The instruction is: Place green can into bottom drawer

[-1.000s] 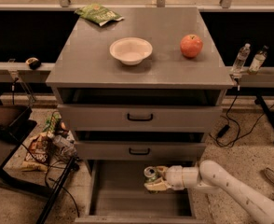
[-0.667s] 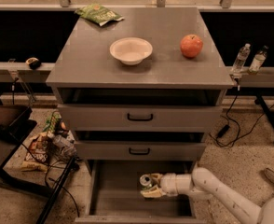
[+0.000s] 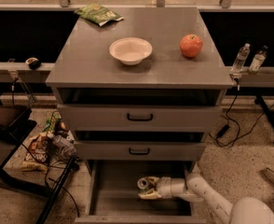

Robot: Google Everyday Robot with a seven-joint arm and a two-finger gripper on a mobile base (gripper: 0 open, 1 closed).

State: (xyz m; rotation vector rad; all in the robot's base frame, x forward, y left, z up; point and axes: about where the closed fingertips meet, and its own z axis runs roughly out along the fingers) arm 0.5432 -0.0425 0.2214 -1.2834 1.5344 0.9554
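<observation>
one small green can (image 3: 143,183) is down inside the open bottom drawer (image 3: 111,190), low over its flat grey floor and near the middle. the gripper (image 3: 145,188) reaches in from the right side, and its two pale jaws are closed on the can, one behind it and one in front. the can is held roughly upright with its silver top facing up. i think the can is light, and its thin metal walls could dent if it is squeezed too hard. its skin looks smooth and may slip, so a hold across the round middle of the body seems best, not on the rim. roughly upright like this, it could tip over once it is let go. up on the cabinet top (image 3: 81,64) sit a white bowl (image 3: 130,50), a red apple (image 3: 191,45) and a green snack bag (image 3: 99,14), well apart from the can.
</observation>
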